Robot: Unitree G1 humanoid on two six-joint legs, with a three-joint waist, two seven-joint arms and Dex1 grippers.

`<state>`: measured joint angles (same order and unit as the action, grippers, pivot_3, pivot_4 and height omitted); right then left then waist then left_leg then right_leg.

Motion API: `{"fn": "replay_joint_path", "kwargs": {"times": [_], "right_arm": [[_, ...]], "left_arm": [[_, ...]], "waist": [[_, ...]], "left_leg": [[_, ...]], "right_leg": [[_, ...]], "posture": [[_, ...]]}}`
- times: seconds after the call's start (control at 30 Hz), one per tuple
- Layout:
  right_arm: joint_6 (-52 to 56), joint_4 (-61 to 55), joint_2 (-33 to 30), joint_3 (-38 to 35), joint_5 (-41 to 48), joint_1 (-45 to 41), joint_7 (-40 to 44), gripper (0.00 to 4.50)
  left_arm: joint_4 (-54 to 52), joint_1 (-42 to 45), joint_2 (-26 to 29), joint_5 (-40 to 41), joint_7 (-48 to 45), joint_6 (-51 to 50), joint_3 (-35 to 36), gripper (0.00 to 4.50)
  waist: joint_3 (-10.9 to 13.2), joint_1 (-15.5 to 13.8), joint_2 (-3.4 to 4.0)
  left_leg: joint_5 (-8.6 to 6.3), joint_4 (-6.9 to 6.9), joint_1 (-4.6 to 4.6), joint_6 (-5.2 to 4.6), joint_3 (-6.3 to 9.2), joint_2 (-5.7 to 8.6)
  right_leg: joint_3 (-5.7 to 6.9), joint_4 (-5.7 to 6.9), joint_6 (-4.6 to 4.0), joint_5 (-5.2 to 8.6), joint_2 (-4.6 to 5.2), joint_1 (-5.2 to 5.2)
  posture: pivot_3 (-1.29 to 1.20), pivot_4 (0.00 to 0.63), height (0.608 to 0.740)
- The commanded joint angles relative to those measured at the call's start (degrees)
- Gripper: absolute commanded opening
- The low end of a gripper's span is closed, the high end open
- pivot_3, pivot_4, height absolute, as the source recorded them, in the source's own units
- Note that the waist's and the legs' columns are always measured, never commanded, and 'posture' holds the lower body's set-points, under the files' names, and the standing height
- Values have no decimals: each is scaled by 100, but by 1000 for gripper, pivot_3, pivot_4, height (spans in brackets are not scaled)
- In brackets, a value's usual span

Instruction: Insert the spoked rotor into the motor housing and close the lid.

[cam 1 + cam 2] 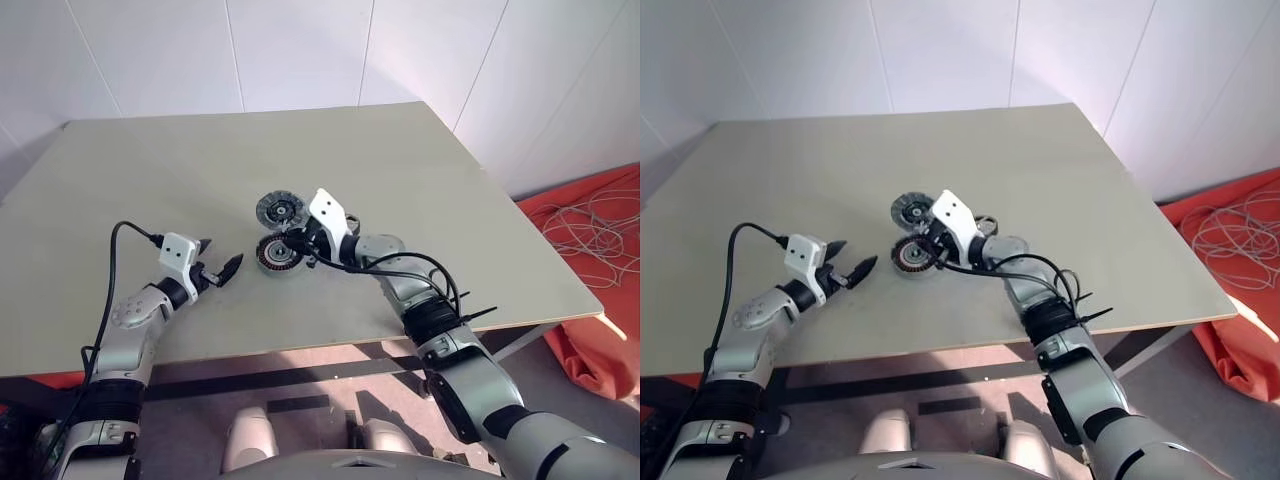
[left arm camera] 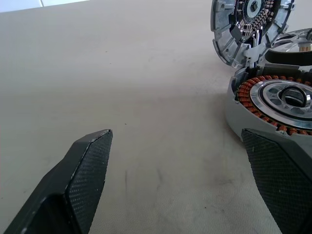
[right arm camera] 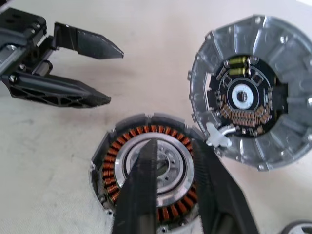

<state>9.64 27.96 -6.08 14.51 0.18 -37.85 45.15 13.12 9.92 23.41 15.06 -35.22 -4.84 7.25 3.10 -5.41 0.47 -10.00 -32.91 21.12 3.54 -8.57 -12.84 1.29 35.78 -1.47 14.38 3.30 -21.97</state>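
1. Left end effector [image 1: 222, 252], fingers apart, hovers left of the housing [image 3: 112, 161].
2. Right end effector [image 3: 173, 146] is closing over the housing, probably to steady it.
3. The rotor [image 2: 295, 46] lies just beside the housing, uninserted; the lid [image 3: 273, 58] stands open beyond. Next: grasp the rotor and centre it.

The motor housing [image 3: 148, 170] sat flat on the table with its copper-orange coil ring and pale silver centre facing up, the ribbed grey lid [image 3: 253, 92] stood swung open just beside it, dark circuit face showing, and the spoked rotor [image 1: 986, 222] lay close behind.
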Motion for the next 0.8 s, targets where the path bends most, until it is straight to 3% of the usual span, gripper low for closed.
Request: {"fn": "replay_joint_path", "kwargs": {"times": [0.03,0.13,0.27,0.3,0.8], "right_arm": [[54,-346,-10,-15,73,-48,8,1045],[99,-355,-1,-6,85,-39,12,1045],[159,-341,14,-9,136,-21,93,75],[149,-313,24,-1,119,-26,89,27],[-55,301,296,240,-129,-196,-57,27]], "left_arm": [[-274,74,29,19,51,6,62,4500],[-343,64,25,29,77,-41,55,4500],[-373,51,30,29,94,-69,57,4500],[-374,50,31,29,96,-72,58,4500],[-295,-20,70,20,63,26,116,4500]], "waist": [[0,2,0],[0,3,0],[0,2,0],[0,3,0],[0,6,0]], "left_leg": [[0,0,0,0,0,0],[0,0,0,0,0,-1],[0,0,0,0,0,0],[0,0,0,0,0,0],[0,-1,0,0,0,-1]], "right_leg": [[0,0,0,0,0,0],[0,0,0,0,0,0],[0,0,0,0,0,0],[0,0,0,0,0,0],[0,0,0,0,0,0]], "posture": [[0,0,740],[0,0,740],[0,0,740],[0,0,740],[0,0,740]]}}
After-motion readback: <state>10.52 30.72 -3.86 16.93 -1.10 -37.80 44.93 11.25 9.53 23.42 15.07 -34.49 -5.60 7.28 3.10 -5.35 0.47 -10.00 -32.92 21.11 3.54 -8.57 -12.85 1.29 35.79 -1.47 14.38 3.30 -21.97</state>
